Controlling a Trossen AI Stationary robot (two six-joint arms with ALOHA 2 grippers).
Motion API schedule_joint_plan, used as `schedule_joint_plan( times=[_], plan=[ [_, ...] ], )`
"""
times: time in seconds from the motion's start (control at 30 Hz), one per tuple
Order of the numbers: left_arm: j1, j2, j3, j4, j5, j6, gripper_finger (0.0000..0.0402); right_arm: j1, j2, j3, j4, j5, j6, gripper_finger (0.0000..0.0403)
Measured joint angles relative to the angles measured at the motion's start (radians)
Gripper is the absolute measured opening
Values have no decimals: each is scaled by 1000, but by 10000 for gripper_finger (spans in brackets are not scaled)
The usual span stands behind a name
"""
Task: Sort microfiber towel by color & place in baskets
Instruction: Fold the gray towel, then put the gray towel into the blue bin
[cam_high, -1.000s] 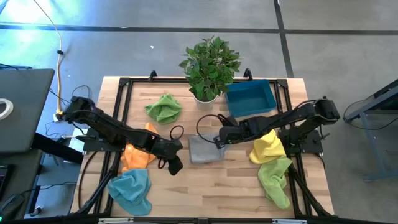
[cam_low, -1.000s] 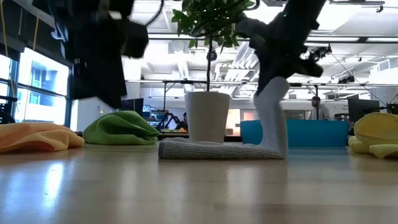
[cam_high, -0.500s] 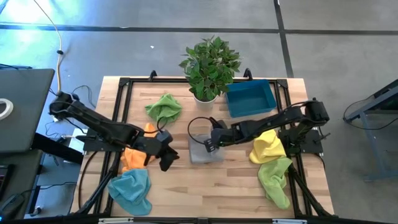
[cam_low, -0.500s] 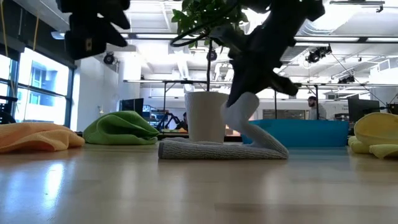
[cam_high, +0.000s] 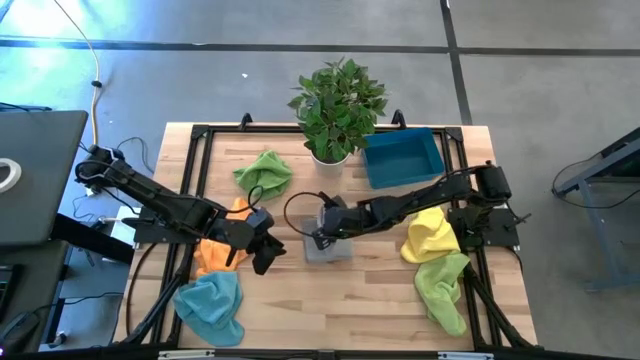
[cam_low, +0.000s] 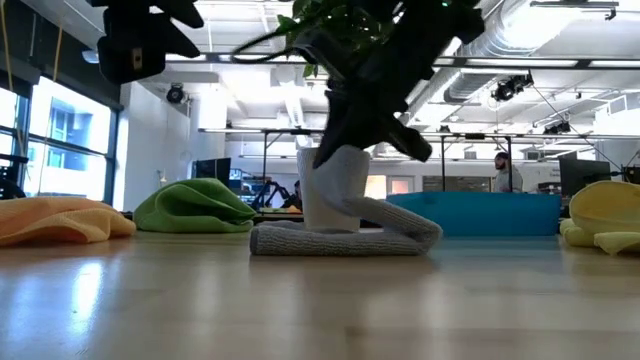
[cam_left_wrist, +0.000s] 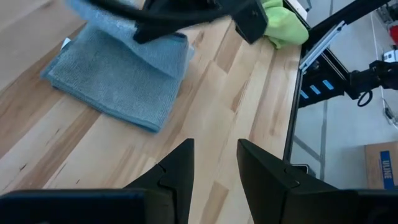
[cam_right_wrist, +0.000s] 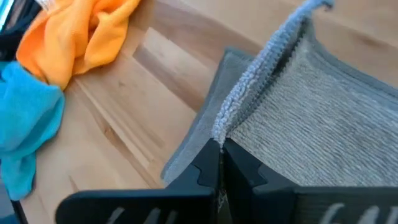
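A grey towel (cam_high: 330, 248) lies at the table's middle, its bottom layer flat on the wood (cam_low: 330, 240). My right gripper (cam_high: 321, 233) is shut on its raised edge, above the towel's left part. My left gripper (cam_high: 267, 257) hangs open and empty to the left of the towel, above the table, beside an orange towel (cam_high: 218, 248). The teal basket (cam_high: 403, 158) stands at the far right, next to a white plant pot (cam_high: 331, 152). My right gripper pinches the grey towel's free edge (cam_right_wrist: 227, 132) between its two fingers (cam_right_wrist: 210, 163), which slant down from the table's right. The held part rises from the table in a curve (cam_low: 345, 185) and bends over the layer that stays flat.
A green towel (cam_high: 263, 172) lies at the far left, a blue one (cam_high: 212, 305) at the near left, a yellow one (cam_high: 430, 236) and a light green one (cam_high: 445, 285) at the right. Bare wood lies in front of the grey towel.
My right gripper has gone toward the table's left edge and a little down, carrying the grey towel's right edge over the flat part, so the towel folds over; its lower layer has stayed in place. My left gripper has risen.
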Motion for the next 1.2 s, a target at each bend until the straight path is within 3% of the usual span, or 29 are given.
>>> schedule_joint_plan(
  times=[0.47, 0.67, 0.83, 0.97, 1.2],
  plan=[
    [0, 1, 0, -29, 0, 0, 110, -3, 81, 81, -15, -39, -68, 5],
    [0, 1, 0, -28, 0, 0, 110, -3, 81, 80, -4, -42, -142, 74],
    [-5, 1, 0, -28, 0, 0, 110, -8, 56, 80, -10, -121, -202, 142],
    [-10, 1, 0, -28, 0, 0, 110, -16, 12, 80, -13, -159, -343, 168],
    [-11, 1, 0, -28, 0, 0, 110, 16, -13, 80, -80, -194, -836, 169]
  ],
)
